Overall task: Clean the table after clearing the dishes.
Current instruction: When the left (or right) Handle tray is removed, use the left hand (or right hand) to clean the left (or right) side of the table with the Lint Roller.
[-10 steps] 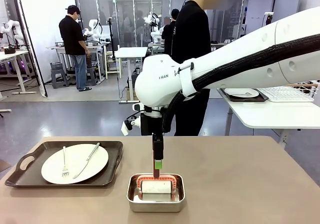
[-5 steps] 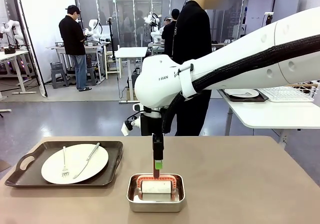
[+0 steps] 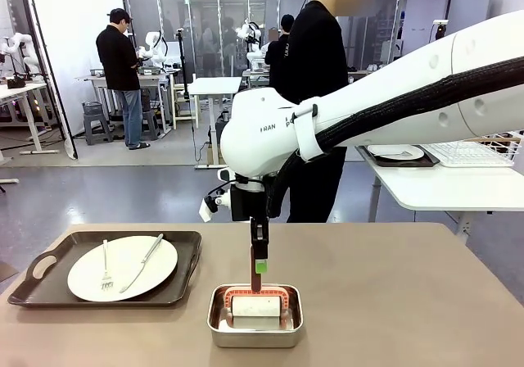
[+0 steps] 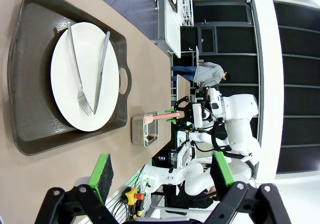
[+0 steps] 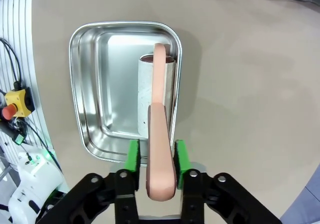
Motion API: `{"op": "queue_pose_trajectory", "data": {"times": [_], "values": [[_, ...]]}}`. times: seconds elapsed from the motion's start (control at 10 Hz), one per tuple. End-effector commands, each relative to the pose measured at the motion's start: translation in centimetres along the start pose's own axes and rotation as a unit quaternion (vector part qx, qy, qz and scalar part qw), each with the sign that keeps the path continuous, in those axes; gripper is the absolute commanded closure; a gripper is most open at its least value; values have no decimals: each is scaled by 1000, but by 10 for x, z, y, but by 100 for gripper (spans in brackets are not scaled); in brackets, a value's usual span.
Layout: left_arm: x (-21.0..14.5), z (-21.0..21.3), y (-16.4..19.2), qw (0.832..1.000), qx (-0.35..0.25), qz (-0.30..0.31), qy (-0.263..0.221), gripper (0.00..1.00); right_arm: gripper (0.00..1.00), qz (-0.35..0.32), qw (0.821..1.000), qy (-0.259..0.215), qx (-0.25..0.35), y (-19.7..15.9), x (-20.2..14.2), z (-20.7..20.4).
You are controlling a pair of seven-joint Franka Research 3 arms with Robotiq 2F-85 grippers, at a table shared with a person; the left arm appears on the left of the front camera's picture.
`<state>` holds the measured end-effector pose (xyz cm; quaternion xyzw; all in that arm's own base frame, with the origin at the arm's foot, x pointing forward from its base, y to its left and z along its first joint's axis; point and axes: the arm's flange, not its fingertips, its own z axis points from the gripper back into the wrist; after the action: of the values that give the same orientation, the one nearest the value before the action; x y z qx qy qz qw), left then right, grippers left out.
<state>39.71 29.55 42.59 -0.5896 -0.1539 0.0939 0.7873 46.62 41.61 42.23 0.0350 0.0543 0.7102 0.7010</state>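
While the right gripper (image 3: 259, 262) is hanging straight above the steel pan (image 3: 214, 328), its jaws are closing on the pink handle of the one roller (image 3: 255, 307), whose white roll is lying inside the pan. One pan is sitting on the bench (image 3: 409, 301), near its front edge. Left of the pan, one dark tray (image 3: 190, 244) is carrying one white plate (image 3: 82, 278), and on that plate one fork (image 3: 106, 269) and one knife (image 3: 144, 262) are lying side by side. Far beyond the pan to the right, a second plate (image 3: 395, 151) is resting on a second dark tray on a white table; whether it is carrying cutlery cannot be told.

The front view is showing the right gripper edge-on. From above, the right wrist view is showing the right gripper (image 5: 154, 156) with both green pads (image 5: 132, 156) closing on the handle, over the pan's (image 5: 100, 84) rim.

The left wrist view is looking down on the tray (image 4: 30, 44), the plate (image 4: 60, 86) and, beyond them, the pan (image 4: 145, 130). There the left gripper (image 4: 161, 171) is hovering well apart from the pan, its jaws spread wide and holding nothing.
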Motion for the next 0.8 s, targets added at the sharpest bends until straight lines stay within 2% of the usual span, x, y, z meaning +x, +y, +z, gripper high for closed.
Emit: {"op": "queue_pose_trajectory", "data": {"times": [0.0,0.1,0.2,0.7], "values": [[-3,3,-1,1000,-3,-4,4,0,83,-11,1000,5,-19,10,1,4],[-3,3,-1,1000,-3,-4,4,0,94,-11,1000,4,-18,9,2,4],[-3,3,-1,1000,-3,-4,4,0,100,-12,1000,3,-16,8,2,4],[-3,3,-1,1000,-3,-4,4,0,100,-9,1000,3,-20,10,-1,6]]}}
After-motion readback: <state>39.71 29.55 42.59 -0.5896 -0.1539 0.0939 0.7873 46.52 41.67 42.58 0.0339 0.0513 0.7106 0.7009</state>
